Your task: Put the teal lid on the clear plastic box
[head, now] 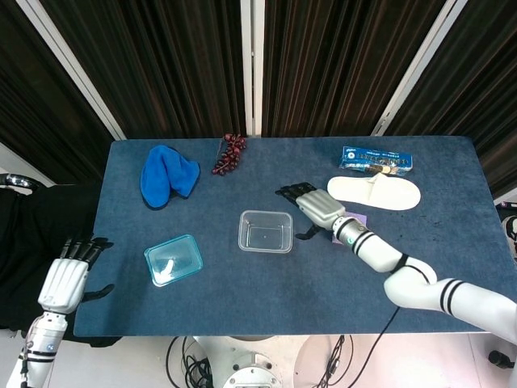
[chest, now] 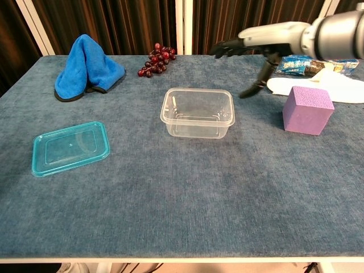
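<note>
The clear plastic box (head: pixel 266 231) (chest: pixel 197 112) stands upright and lidless in the middle of the blue table. The teal lid (head: pixel 173 259) (chest: pixel 70 147) lies flat near the front left. My right hand (head: pixel 313 208) (chest: pixel 255 47) hovers just right of the box, fingers spread, holding nothing and not touching it. My left hand (head: pixel 66 279) hangs off the table's left edge, fingers apart and empty; the chest view does not show it.
A purple cube (chest: pixel 307 110) sits right of the box, partly hidden by my right hand in the head view. A white slipper (head: pixel 380 192) and a blue packet (head: pixel 376 160) lie at the back right. A blue cloth (head: pixel 167 175) and red grapes (head: pixel 229 153) lie at the back left.
</note>
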{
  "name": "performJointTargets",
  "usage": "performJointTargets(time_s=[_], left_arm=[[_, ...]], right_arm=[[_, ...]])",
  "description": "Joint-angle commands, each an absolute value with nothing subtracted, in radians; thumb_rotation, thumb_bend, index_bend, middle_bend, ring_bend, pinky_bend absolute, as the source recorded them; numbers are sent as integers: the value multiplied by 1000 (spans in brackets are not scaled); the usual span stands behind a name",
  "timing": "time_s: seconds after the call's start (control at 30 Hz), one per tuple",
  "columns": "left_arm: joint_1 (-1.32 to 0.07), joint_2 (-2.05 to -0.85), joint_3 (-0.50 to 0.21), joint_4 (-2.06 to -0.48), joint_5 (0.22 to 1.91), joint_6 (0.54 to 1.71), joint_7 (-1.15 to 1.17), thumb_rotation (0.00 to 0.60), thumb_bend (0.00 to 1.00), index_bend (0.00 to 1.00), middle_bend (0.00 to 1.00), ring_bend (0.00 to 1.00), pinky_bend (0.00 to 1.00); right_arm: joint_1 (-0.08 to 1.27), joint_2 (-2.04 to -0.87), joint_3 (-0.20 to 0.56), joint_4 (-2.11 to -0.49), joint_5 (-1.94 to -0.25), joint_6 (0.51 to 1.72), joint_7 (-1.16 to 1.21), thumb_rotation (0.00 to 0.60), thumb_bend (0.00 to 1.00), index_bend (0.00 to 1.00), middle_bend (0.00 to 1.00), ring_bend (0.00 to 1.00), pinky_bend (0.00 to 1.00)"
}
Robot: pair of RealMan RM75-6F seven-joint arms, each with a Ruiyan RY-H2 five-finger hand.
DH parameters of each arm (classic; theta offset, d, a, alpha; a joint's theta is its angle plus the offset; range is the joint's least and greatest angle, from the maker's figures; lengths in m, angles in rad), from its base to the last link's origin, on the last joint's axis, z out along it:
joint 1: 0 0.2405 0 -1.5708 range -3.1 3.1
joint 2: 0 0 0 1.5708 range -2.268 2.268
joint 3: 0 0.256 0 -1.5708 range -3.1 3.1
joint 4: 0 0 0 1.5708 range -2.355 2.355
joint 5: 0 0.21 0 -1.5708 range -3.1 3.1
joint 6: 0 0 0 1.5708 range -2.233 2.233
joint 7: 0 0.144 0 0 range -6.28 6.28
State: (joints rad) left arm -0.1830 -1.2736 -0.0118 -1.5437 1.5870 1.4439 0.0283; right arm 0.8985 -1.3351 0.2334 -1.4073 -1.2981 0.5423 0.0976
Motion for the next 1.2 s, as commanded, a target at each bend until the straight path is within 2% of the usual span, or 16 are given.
performJointTargets(time_s=[0.03,0.37,0.63,0.8,1.0,1.2], left_arm=[[-198,-1269,-11,-1546,1599,1426,31,600,0,244,200,80,67],[-263,-1244,1,-1585,1669,1367,64,600,0,227,181,80,60],[-325,-1241,4,-1618,1727,1317,92,600,0,211,162,79,56],[-379,-1247,6,-1658,1731,1231,139,600,0,183,126,51,49],[-442,-1306,-26,-1668,1649,1115,190,600,0,147,86,23,45],[-481,-1407,-52,-1624,1585,1065,230,600,0,112,70,6,38]], right_arm=[[794,-1314,153,-1471,-1329,708,-73,600,65,0,0,0,0],[805,-1498,150,-1382,-1265,784,-212,600,26,0,0,0,0],[847,-1633,191,-1301,-1218,809,-256,600,4,0,0,0,0],[868,-1689,219,-1266,-1185,823,-269,600,0,0,0,0,0],[872,-1677,217,-1294,-1172,819,-278,600,0,0,0,0,0],[801,-1489,192,-1487,-1250,893,-225,600,0,0,0,0,0]])
